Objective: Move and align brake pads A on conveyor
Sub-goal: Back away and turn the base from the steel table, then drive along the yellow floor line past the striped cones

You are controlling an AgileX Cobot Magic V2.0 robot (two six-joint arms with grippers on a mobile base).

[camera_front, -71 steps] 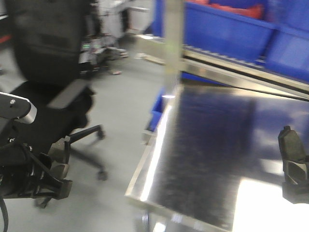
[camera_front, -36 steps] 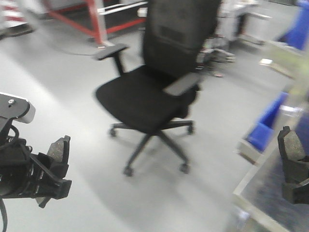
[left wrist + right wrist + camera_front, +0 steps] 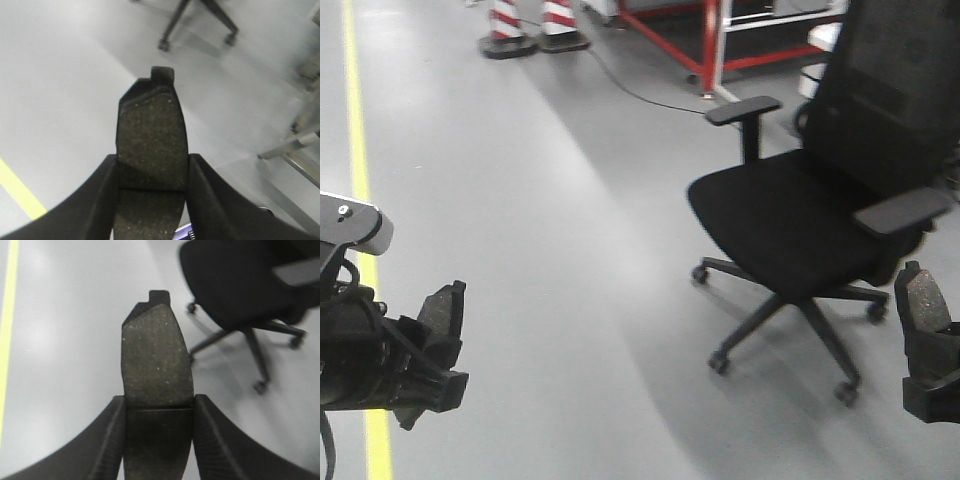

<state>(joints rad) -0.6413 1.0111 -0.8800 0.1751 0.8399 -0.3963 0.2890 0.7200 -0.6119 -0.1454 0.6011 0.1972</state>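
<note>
My left hand (image 3: 152, 172) pinches a pad (image 3: 150, 130); my right hand (image 3: 159, 412) pinches a second pad (image 3: 156, 355). Both hang over grey floor (image 3: 570, 200) near a black chair (image 3: 800, 220).

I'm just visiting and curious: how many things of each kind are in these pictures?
Brake pads: 2, one in the left tool, one in the right tool
Office chair: 1
Striped cones: 2
Red frame: 1
Total: 6
</note>
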